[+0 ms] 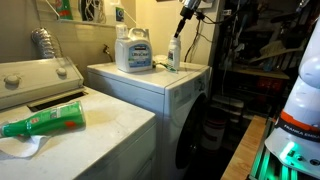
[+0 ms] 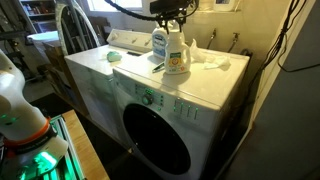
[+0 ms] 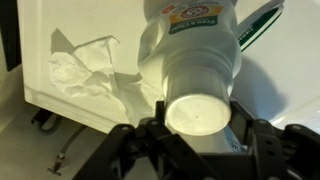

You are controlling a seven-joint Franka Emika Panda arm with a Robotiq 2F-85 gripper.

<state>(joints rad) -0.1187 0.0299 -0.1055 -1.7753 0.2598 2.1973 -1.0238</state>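
A slim white bottle (image 1: pixel 173 55) with a round white cap stands upright on top of the front-load machine (image 1: pixel 185 90), next to a large white detergent jug (image 1: pixel 133 50). My gripper (image 1: pixel 183 25) holds the bottle by its top. In the wrist view the fingers (image 3: pixel 198 121) sit on either side of the cap and touch it, shut on the bottle (image 3: pixel 190 60). In an exterior view the same bottle (image 2: pixel 159 42) stands beside the jug (image 2: pixel 177 58) under my gripper (image 2: pixel 168 14).
A green bottle (image 1: pixel 45 122) lies on its side on the neighbouring top-load machine (image 1: pixel 100 135). A crumpled white cloth (image 2: pixel 210 62) lies on the front-load machine (image 2: pixel 215 90) by the jug and shows in the wrist view (image 3: pixel 85 65). Shelving (image 1: pixel 255 60) stands beside the machines.
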